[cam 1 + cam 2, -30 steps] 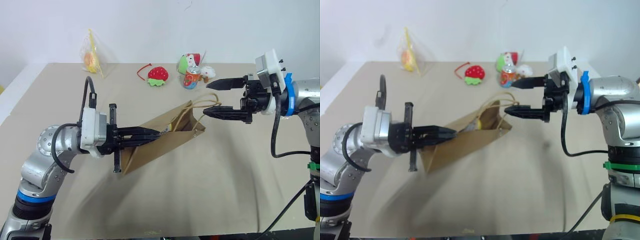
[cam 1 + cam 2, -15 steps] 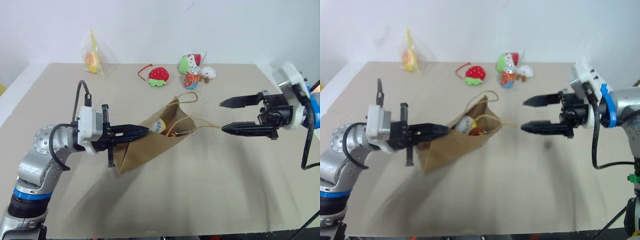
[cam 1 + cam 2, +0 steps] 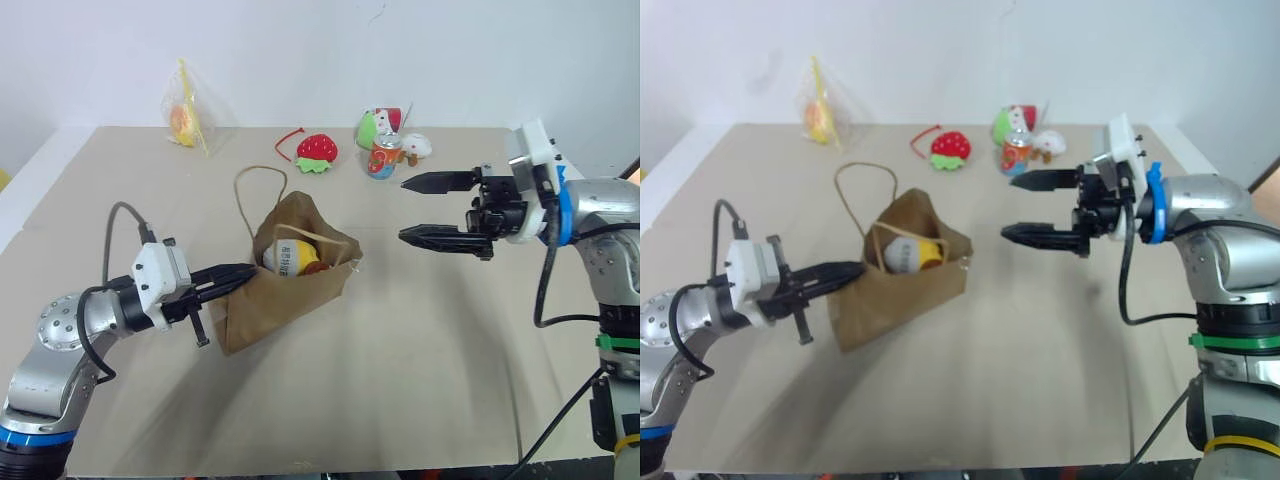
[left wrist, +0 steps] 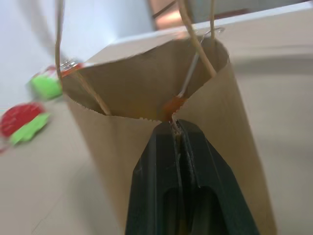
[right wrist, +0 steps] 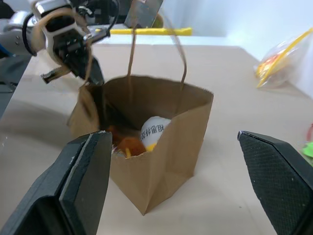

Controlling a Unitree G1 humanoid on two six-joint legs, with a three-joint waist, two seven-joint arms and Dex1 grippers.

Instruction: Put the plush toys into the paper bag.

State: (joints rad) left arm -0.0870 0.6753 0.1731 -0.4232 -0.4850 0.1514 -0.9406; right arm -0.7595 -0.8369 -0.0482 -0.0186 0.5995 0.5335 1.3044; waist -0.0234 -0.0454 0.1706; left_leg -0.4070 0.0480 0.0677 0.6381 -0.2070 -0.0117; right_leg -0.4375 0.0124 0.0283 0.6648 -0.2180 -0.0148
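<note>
With both plush toys [image 5: 146, 134] apparently inside the paper bag [image 3: 285, 285] mid-surface, our left tool [image 3: 232, 280] clamped on its rim and right tool [image 3: 432, 208] spread wide beside it, we next release.

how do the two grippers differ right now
The left gripper is shut, pinching the rim of the paper bag; the right gripper is wide open and holds nothing. The left one touches the bag, while the right one hangs in the air beside it, clear of the paper. Both have two black fingers and point toward the bag.
</note>
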